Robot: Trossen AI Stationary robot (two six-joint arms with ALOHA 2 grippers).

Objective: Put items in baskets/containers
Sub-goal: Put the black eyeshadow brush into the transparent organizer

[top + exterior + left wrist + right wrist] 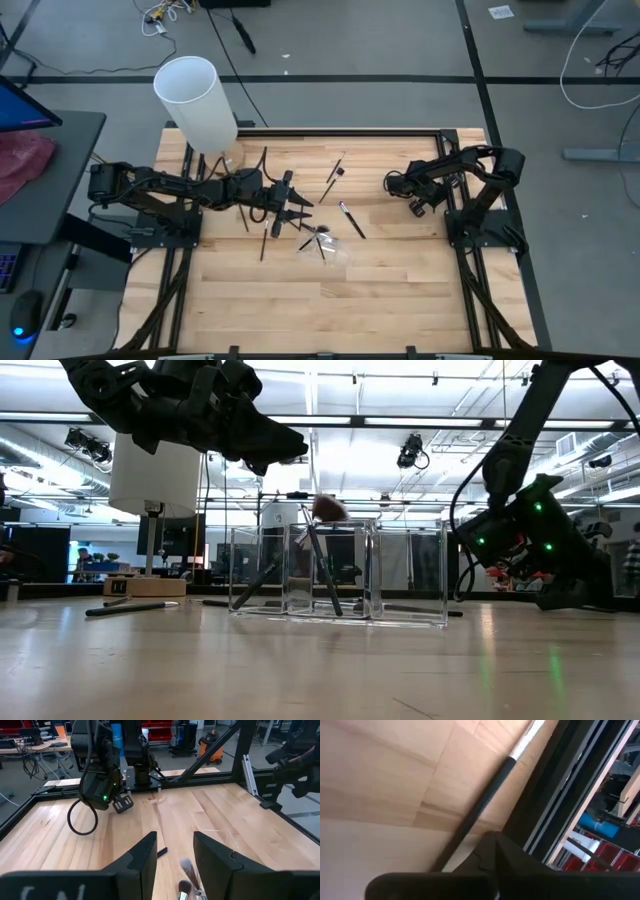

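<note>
- High view: the left gripper [303,212] hangs over the middle of the table with its fingers spread and nothing between them. The clear holder [326,244] lies just past its fingertips, slightly toward the table's near edge, with brushes leaning inside.
- Loose brushes lie around that gripper: one brush [351,219] just beyond the fingertips, another [334,171] farther off toward the far edge, and a thin one [264,243] beside the wrist. The tall white cylinder [199,102] stands behind the left arm, at the far corner.
- The right gripper [418,205] rests folded at the right side, well apart from the holder, its fingers pressed together and holding nothing.
- Low view: the left gripper [262,446] hovers above the holder [340,578], not touching it. Inside stand a few brushes, one with a reddish-brown tuft [328,508] at the top.
- Left wrist view: the two spread fingers [142,861] frame bare wood; brush tufts [187,875] show between and just below the fingertips.
- Right wrist view: the closed fingers [490,865] lie close over the wooden table [380,775], beside its black frame rail.
</note>
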